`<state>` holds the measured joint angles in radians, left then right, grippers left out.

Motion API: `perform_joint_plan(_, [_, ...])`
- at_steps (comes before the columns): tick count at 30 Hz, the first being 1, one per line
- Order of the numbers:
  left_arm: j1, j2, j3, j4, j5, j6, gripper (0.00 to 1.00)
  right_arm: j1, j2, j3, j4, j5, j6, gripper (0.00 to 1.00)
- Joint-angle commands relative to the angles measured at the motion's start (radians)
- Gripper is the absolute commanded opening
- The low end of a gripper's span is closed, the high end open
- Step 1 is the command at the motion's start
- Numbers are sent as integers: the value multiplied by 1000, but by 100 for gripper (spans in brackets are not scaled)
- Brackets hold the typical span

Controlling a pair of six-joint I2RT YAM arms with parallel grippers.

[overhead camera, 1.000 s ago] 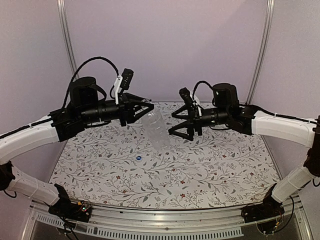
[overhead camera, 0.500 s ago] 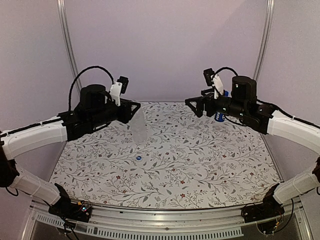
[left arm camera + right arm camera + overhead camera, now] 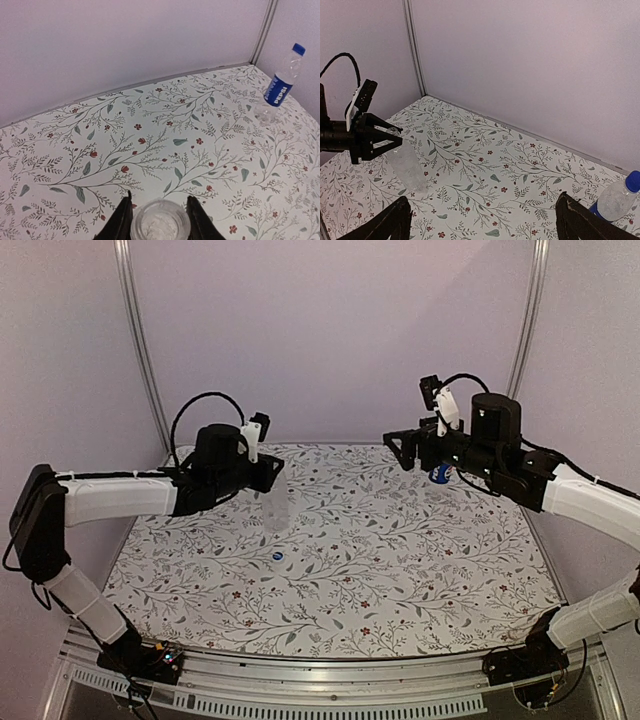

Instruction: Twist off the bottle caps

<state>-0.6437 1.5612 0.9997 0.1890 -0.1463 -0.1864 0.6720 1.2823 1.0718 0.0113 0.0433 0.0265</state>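
Now draws the uncapped plain bottle (image 3: 277, 512) back, clenched upright in left gripper (image 3: 272, 476), loose cap (image 3: 279, 556) lying below it; swings right gripper (image 3: 402, 450), released wide, close beside the capped labelled bottle (image 3: 438, 474): second unscrewing pending.

Counted 2 bottles: plain bottle (image 3: 276, 508), labelled bottle (image 3: 278, 90). 2 blue caps: loose cap (image 3: 278, 556), fitted cap (image 3: 298, 48).

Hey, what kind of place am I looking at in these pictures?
Probably a robot lab test cell, not a home. The left arm and right arm are mounted on an aluminium rail at the table's edge, and plain lilac panels on metal posts wall in the floral tabletop.
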Motion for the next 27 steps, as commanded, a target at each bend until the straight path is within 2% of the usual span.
perform_joint_plan(1, [17,41,20,78,6,11,0,-5,-18,-18,-10,26,-6,99])
perform_joint_plan(7, [17,59,-20,122,5,3,2,-5,-14,-23,-10,16,-10,99])
perform_joint_plan(11, [18,48,-47,133,0,-4,13,-5,-4,-21,-10,12,-10,99])
perform_joint_plan(15, [17,35,-73,143,-7,-8,28,-5,7,-18,-10,11,-10,99])
perform_joint_plan(19, [17,24,-78,130,-6,-11,53,-5,21,-14,-10,5,-8,99])
perform_joint_plan(23, [19,-8,-78,121,-13,-27,73,-5,29,-10,-10,5,-7,99])
perform_joint_plan(27, [19,-55,-70,95,-12,-38,87,-7,32,-1,-48,13,-4,99])
